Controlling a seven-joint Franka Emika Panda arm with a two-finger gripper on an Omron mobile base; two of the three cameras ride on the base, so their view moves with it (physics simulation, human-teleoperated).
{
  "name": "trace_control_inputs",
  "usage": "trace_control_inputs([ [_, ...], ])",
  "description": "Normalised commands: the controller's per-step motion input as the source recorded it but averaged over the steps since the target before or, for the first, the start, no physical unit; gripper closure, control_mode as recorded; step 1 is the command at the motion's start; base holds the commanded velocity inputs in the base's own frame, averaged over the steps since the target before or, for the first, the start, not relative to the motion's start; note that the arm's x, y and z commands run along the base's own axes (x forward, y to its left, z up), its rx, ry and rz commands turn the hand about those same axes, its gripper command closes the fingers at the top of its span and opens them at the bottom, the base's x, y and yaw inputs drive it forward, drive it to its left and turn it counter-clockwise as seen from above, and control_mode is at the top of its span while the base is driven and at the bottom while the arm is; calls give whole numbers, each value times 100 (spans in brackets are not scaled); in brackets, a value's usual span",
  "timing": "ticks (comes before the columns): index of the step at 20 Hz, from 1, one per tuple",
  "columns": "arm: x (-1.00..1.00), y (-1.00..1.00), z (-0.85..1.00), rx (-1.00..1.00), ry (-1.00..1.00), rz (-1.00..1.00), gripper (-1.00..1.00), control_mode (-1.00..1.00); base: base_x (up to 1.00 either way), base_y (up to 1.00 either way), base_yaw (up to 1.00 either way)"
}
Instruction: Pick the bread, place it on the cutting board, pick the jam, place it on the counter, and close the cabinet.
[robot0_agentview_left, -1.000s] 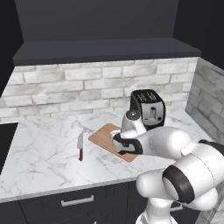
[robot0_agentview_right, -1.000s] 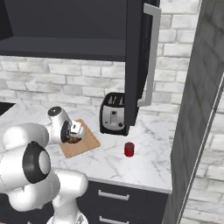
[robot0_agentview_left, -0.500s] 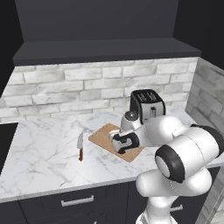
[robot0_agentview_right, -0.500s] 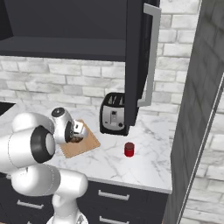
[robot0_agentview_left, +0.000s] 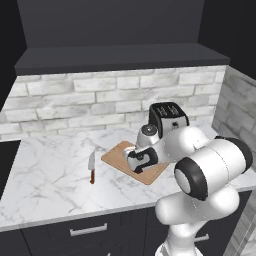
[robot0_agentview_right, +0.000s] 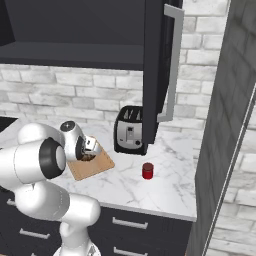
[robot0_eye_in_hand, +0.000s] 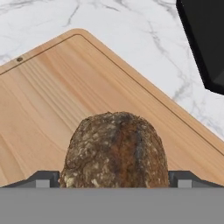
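The gripper (robot0_eye_in_hand: 113, 179) hangs low over the board (robot0_eye_in_hand: 52, 100), its jaws spread wide, one fingertip (robot0_eye_in_hand: 41, 179) showing on each side of the bread (robot0_eye_in_hand: 116, 148). The bread sits on the board between the fingers; whether the pads touch its crust I cannot tell. From the left base view the gripper (robot0_agentview_left: 137, 159) is over the board (robot0_agentview_left: 117, 155), which lies on the counter (robot0_agentview_left: 45, 175) in front of the toaster (robot0_agentview_left: 167, 116), with a knife (robot0_agentview_left: 92, 167) just beside its left edge. In the right base view the jam (robot0_agentview_right: 147, 170) stands on the counter (robot0_agentview_right: 170, 185), well apart from the board (robot0_agentview_right: 92, 167). The cabinet (robot0_agentview_right: 155, 70) door stands open above the toaster (robot0_agentview_right: 129, 130).
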Motion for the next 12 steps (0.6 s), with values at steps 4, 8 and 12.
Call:
trace_control_inputs([
  [4,0,0,0,0,0,0,-100,-100,0,0,0],
  [8,0,0,0,0,0,0,-100,-100,0,0,0],
  [12,-2,0,3,0,0,1,-100,-100,0,0,0],
])
